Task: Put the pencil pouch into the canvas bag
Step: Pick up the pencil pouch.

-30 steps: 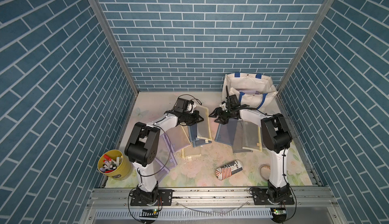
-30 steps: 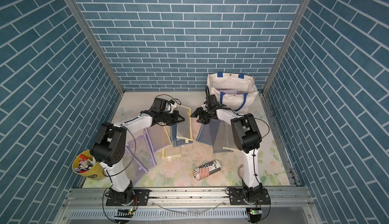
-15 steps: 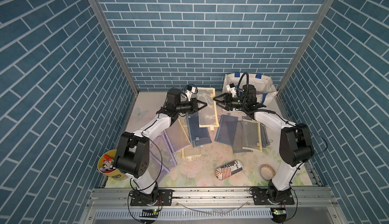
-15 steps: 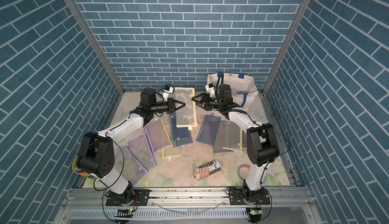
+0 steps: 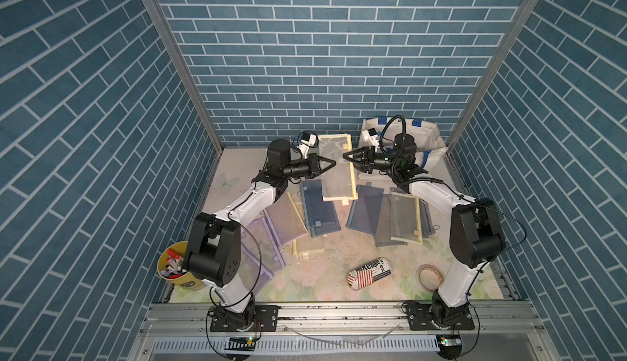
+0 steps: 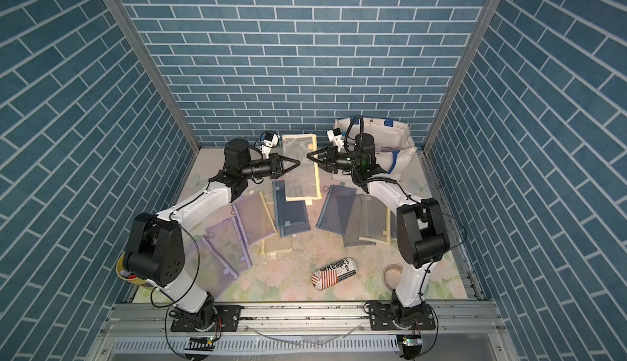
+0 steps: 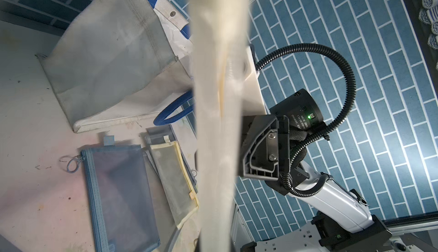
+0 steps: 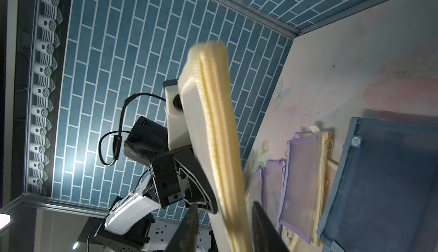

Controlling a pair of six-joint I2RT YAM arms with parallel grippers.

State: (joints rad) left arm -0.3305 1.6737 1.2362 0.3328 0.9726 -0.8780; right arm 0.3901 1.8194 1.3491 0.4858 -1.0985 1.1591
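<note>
"since you have both top views up, what is the left pincer [image 5: 331, 163] doing?"

"pressed together on the pencil pouch [image 5: 339, 179] — the mesh one with cream edging. it nips one long side, and the pouch is held out from its tips with the flat face up, clear of the table [image 5: 325, 261] underneath."

"and the right pincer [image 5: 345, 155]?"

"it points straight at the left one, nearly tip to tip, meeting the pouch's opposite long side, the zip side. in its own wrist view its two dark fingers [image 8: 187, 229] stand either side of that zip edge. one looks to touch it; beside the other i see a thin gap. whether it is pinching, i cannot tell."

"where is the canvas bag [image 5: 429, 140] from there?"

"behind the right pincer, past its wrist: off-white, with a blue handle [image 7: 170, 111] looped out on the side near the pincer. the pouch sits at the fingertip end, so the whole pincer lies between pouch and bag — the pouch is outside it."

"what is under the two pincers?"

"more flat pouches on the table. a blue pouch [image 5: 319, 206] lies just below the left pincer's tips, a grey and cream stack [image 5: 403, 220] below the right pincer's forearm, and lilac pouches [image 6: 254, 220] further back along the left arm, well away from its tips."
</note>
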